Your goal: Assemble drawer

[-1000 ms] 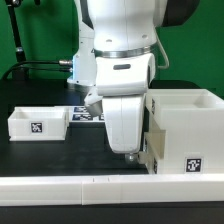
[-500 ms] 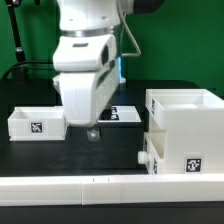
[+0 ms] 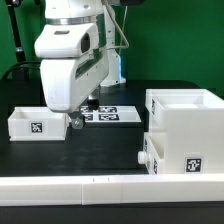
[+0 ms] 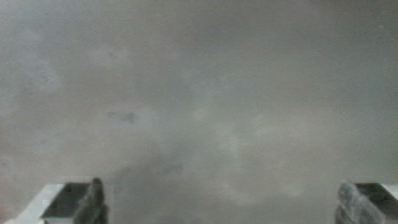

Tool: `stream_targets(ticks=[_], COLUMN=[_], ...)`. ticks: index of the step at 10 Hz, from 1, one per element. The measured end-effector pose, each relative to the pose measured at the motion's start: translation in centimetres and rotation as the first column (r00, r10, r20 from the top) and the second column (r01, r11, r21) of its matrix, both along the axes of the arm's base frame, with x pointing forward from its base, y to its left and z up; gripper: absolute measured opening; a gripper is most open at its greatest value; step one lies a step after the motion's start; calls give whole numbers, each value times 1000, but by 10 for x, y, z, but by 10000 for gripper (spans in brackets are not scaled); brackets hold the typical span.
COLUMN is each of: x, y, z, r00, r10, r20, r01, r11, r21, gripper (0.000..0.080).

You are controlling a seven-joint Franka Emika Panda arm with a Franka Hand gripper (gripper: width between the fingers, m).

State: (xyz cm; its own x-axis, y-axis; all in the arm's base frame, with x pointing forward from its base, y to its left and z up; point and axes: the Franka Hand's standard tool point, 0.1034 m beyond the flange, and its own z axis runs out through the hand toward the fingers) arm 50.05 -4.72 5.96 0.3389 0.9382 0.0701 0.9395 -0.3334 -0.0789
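Arm has swung across the table (image 3: 120, 140) w/ the gripper (image 3: 74, 121) now low at the end of the loose tray (image 3: 38, 123) that faces the marker board (image 3: 110, 115), just beside it; can't tell if it touches. 1 s ago it was over by the housing (image 3: 186, 128) on the ext. view's right, close to the other tray (image 3: 152, 150), and 0.5 s ago mid-table, so it has left that side. Housing and the tray in it look unmoved since then. That tray sits low in the housing w/ its knob (image 3: 143, 157) showing, prob. seated, though depth is hard to judge. Loose tray hasn't shifted either: it lies on the ext. view's left, well apart from the housing, behind the border wall (image 3: 100, 188). Likely meaning: one tray done, arm going for the 2nd. Wrist view is a grey blur, but both fingers (image 4: 71, 205) stand wide apart w/ nothing between them, so the tool (image 4: 221, 205) is released and empty.
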Motion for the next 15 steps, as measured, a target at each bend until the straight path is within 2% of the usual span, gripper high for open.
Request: stream_targets(ticks=[2, 3, 5, 6, 8, 9, 12, 15], x=[-1, -6, -29, -38, -45, -44, -44, -50], y=[-2, -12, -27, -31, -34, -33, -33, -36], z=[0, 2, 5, 1, -2, -2, -2, -3], r00=[1000, 992, 933, 900, 818, 809, 652, 405], r10=[-21, -129, -360, -435, -575, -588, -758, -914], r20=[-2, 11, 25, 28, 10, 10, -2, -7], r01=[21, 129, 361, 436, 575, 587, 757, 912], r11=[1000, 992, 932, 899, 817, 808, 651, 404], r21=[-1, -8, -31, -37, -41, -41, -48, -76], gripper=[649, 649, 649, 649, 649, 649, 649, 649])
